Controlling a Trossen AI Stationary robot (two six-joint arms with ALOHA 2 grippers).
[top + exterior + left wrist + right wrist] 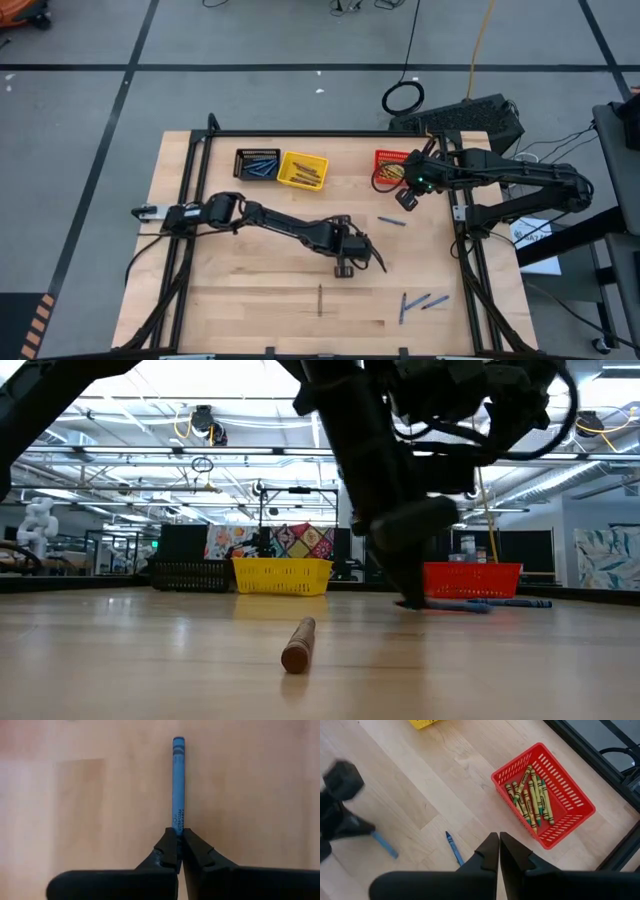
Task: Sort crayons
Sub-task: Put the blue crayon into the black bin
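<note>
The left gripper has its two dark fingers pinched together on the near end of a thin blue paper-wrapped crayon. In the left wrist view the stick runs straight out from the fingertips, its long axis in line with the gripper, so the hold is at one tip, not mid-length. The pale wood-plank table lies behind it; whether the crayon is clear of the table cannot be told.

In the high view the left gripper sits mid-table, a little right of centre, at the end of the left arm, which reaches low and nearly straight from the left edge. The small black mesh basket holding blue sticks stands at the back of the table beside a small yellow mesh basket. The carry would therefore be back and to the left, probably the next move.

The right gripper, fingers shut on nothing, hovers beside the small red mesh basket of olive-yellow crayons at the back right.

Loose sticks remain. One blue lies between the two arms, three blue near the front right, and one brown near the front edge.
</note>
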